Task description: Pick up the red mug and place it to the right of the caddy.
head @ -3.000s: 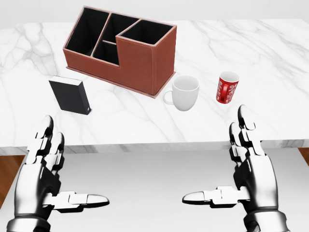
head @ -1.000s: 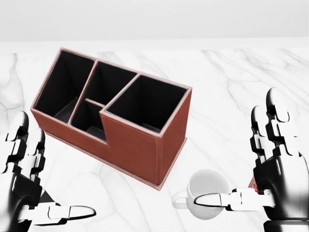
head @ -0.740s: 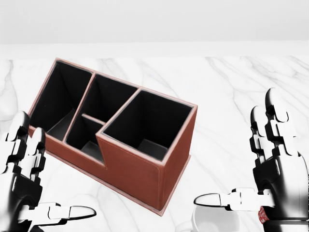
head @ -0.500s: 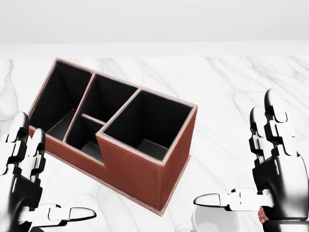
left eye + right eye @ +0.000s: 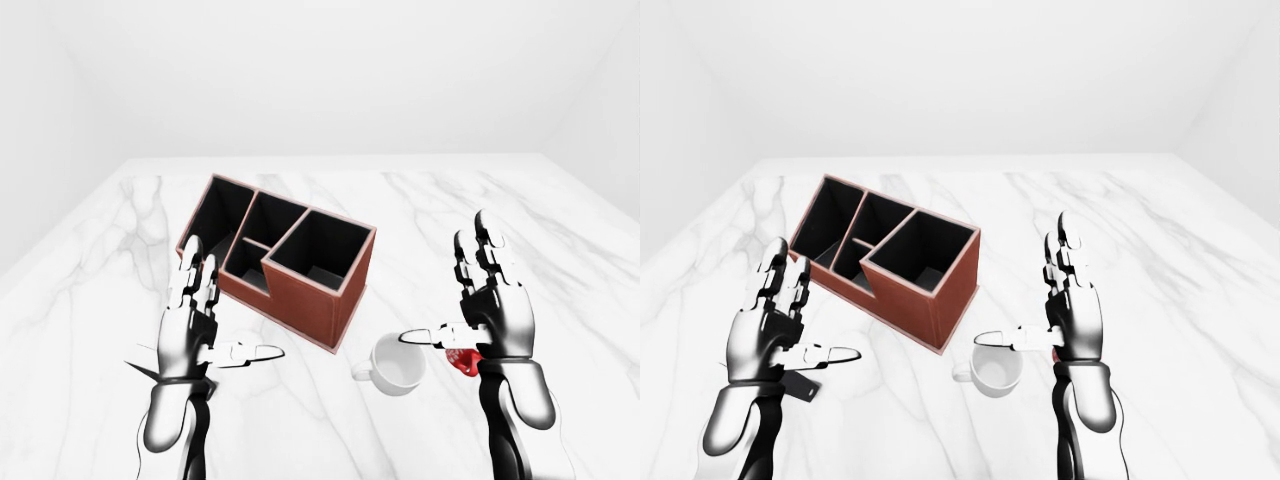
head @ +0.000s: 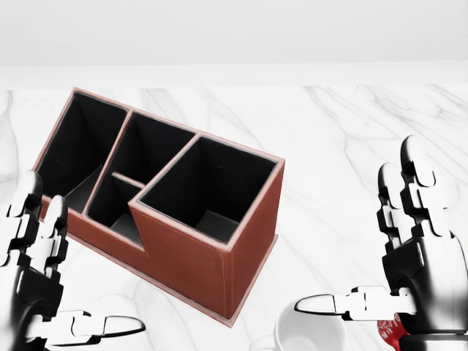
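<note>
The head view crops the white mug to a rim at its bottom edge; the left-eye view shows the whole white mug (image 5: 397, 364) standing on the marble table (image 5: 560, 250), just beside the caddy's (image 5: 283, 256) near corner. The red mug (image 5: 463, 360) is only a red sliver with white pattern, probably touching nothing, mostly hidden behind the right hand (image 5: 492, 310). Both the right hand and left hand (image 5: 196, 320) hover with fingers spread, holding nothing.
</note>
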Robot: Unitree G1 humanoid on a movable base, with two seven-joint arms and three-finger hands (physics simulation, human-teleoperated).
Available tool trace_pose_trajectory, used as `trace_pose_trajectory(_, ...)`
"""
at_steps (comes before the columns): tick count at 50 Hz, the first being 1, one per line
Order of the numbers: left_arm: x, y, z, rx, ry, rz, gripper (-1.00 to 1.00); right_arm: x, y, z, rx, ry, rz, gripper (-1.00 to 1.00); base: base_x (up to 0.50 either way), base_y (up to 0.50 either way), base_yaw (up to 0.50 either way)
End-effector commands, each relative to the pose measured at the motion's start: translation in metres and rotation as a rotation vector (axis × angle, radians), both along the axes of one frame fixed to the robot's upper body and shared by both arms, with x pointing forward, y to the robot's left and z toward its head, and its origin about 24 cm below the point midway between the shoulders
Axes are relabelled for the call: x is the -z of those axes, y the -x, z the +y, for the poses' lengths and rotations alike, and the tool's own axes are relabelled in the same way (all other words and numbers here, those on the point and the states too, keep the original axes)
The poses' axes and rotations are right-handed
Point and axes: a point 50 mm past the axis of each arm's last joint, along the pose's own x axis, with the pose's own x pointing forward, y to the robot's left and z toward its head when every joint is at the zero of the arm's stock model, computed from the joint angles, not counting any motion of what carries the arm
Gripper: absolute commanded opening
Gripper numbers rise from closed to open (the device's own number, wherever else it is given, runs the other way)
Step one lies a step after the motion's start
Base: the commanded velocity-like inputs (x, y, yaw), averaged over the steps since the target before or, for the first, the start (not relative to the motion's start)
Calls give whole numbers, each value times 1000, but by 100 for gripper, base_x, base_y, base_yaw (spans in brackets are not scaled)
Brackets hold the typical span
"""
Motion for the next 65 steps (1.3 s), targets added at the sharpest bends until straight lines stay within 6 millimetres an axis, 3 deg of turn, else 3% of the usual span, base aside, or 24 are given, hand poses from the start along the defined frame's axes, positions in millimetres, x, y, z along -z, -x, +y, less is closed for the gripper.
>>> trace_pose_trajectory(1, 1, 1, 0, -1, -4, 0, 100, 1, 0, 0, 1, -6, 2, 100, 0, 0, 0)
trace_pose_trajectory(7, 1, 0, 2, -3, -2, -2, 100, 1, 0, 0, 3, -7, 5, 100, 0, 0, 0)
trace_pose_trajectory(10, -22, 3, 2, -7, -17, -84, 100, -1, 2, 0, 6, -11, -5, 100, 0, 0, 0)
trace_pose_trajectory(11, -2, 0, 1, 1, -5, 0, 100, -2, 5, -1, 6, -14, -9, 100, 0, 0, 0)
trace_pose_trajectory(13, 2, -1, 1, 0, -6, 1, 100, -3, 9, 0, 4, -8, -9, 100, 0, 0, 0)
trace_pose_trajectory(15, -17, 1, 1, -2, -16, -63, 100, -3, 13, -2, 1, -7, -8, 100, 0, 0, 0)
trace_pose_trajectory(20, -25, 4, 3, -9, -13, -101, 100, -8, 23, -8, -2, -4, -28, 100, 0, 0, 0)
trace_pose_trajectory(23, -21, 1, 2, -6, -11, -84, 100, -30, 35, -14, -2, 44, -123, 100, 0, 0, 0)
trace_pose_trajectory(24, -5, -1, 1, 1, -1, -9, 100, -39, 41, -15, -25, 43, -170, 100, 0, 0, 0)
trace_pose_trajectory(26, 2, -1, 0, 6, 1, 5, 100, -73, 62, -18, -93, 41, -364, 100, 0, 0, 0)
trace_pose_trajectory(28, 5, -2, 0, 6, 0, 6, 100, -85, 70, -21, -86, 70, -433, 100, 0, 0, 0)
trace_pose_trajectory(34, 5, -2, -2, 13, -2, 7, 100, -121, 81, -51, -80, -70, -488, 100, 0, 0, 0)
trace_pose_trajectory(36, 6, -1, -3, 14, -1, 8, 100, -128, 84, -56, -90, -105, -483, 100, 0, 0, 0)
trace_pose_trajectory(40, 5, -1, -3, 15, -2, 6, 100, -134, 90, -60, -67, 5, -468, 100, 0, 0, 0)
trace_pose_trajectory(48, 6, -1, -3, 15, -2, 7, 100, -156, 98, -60, -68, 136, -601, 100, 0, 0, 0)
trace_pose_trajectory(54, 6, -2, -1, 10, 1, 9, 100, -161, 99, -55, -85, 282, -612, 100, 0, 0, 0)
trace_pose_trajectory(55, -8, -2, -1, 8, -2, -21, 100, -158, 97, -53, -92, 317, -586, 100, 0, 0, 0)
trace_pose_trajectory(59, 6, -2, -1, 11, 2, 6, 100, -148, 92, -50, -87, 425, -528, 100, 0, 0, 0)
trace_pose_trajectory(61, -13, -2, 0, 6, -5, -46, 100, -148, 92, -49, -91, 456, -532, 100, 0, 0, 0)
trace_pose_trajectory(63, -17, -1, 0, 5, -8, -63, 100, -147, 92, -48, -102, 487, -525, 100, 0, 0, 0)
trace_pose_trajectory(65, 4, -3, 0, 9, 4, 7, 100, -136, 87, -44, -123, 591, -437, 100, 0, 0, 0)
